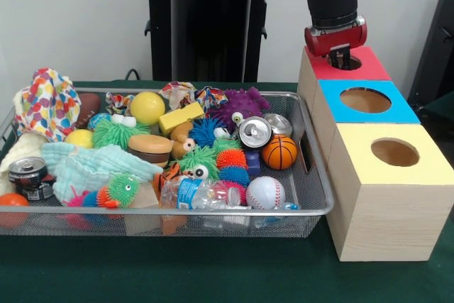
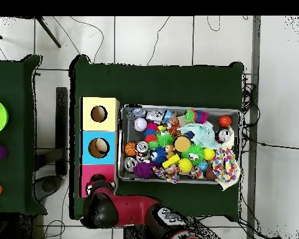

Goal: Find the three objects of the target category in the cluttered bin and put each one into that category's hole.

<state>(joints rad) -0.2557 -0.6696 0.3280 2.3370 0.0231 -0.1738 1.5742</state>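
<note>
The silver wire-mesh bin (image 1: 320, 182) is full of toys; it also shows in the overhead view (image 2: 180, 107). A tan dog toy (image 1: 181, 138) lies in the middle of the heap. An orange tiger with black stripes (image 1: 167, 173) sits lower, partly under a plastic bottle. I cannot pick out a yellow duck-like toy. My gripper (image 1: 345, 60) hangs straight down over the round hole (image 1: 356, 64) of the red-topped box (image 1: 372, 69), its tip at the opening. Nothing shows in it. In the overhead view the arm (image 2: 105, 208) covers the red box's hole.
The blue-topped box (image 1: 397, 111) and yellow-topped box (image 1: 425, 168) stand in a row with the red one, to the right of the bin. The bin also holds fuzzy spiky balls, a purple monster (image 1: 241, 104), cans, a basketball (image 1: 279, 152), a baseball (image 1: 264, 192) and cloths.
</note>
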